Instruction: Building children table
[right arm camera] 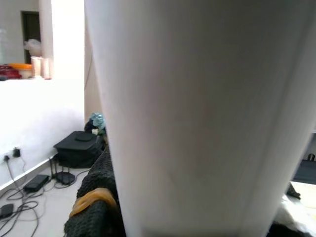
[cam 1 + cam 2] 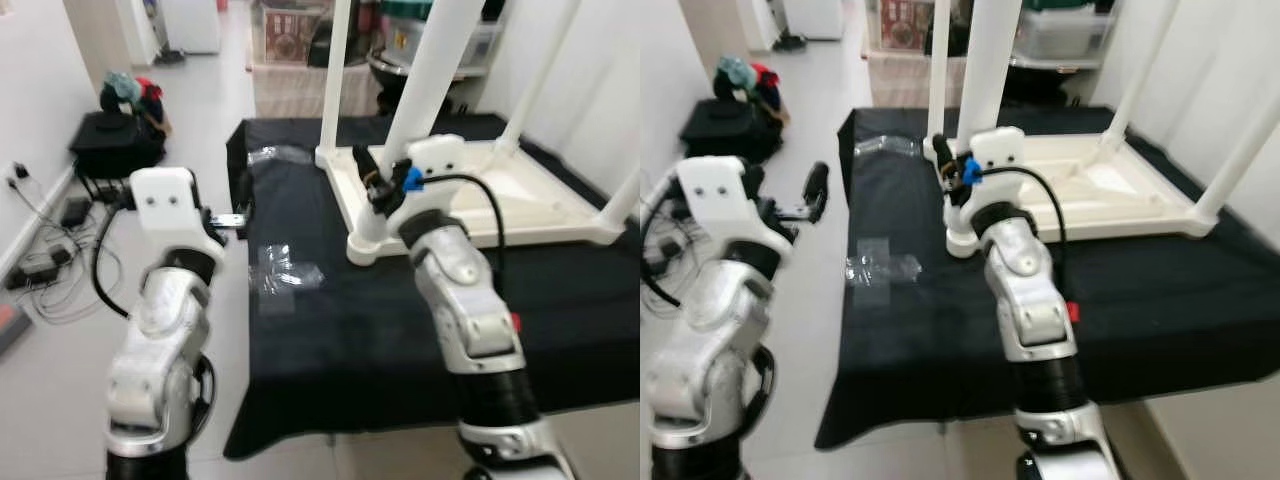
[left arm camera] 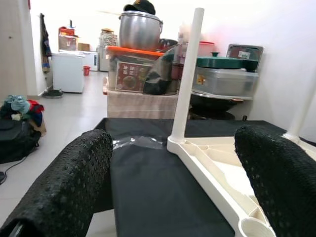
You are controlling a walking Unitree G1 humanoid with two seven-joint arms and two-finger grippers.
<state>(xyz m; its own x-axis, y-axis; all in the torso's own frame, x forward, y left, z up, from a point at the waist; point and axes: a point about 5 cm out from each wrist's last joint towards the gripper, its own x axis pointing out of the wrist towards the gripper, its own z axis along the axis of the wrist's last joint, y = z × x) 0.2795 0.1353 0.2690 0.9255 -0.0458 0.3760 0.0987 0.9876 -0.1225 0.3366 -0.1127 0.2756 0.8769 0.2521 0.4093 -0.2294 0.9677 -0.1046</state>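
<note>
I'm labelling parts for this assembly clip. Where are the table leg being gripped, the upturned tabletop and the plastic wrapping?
table leg [image 2: 432, 70], left eye view, mid-shaft.
upturned tabletop [image 2: 530, 200], left eye view, underside panel.
plastic wrapping [image 2: 283, 275], left eye view, crumpled middle.

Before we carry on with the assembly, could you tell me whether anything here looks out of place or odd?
Nothing looks damaged. The white table lies upside down on the black cloth, legs up, as assembly needs. The right gripper is at the near leg. Crumpled clear plastic wrap lies loose on the cloth. The left gripper is open beside the edge.
</note>
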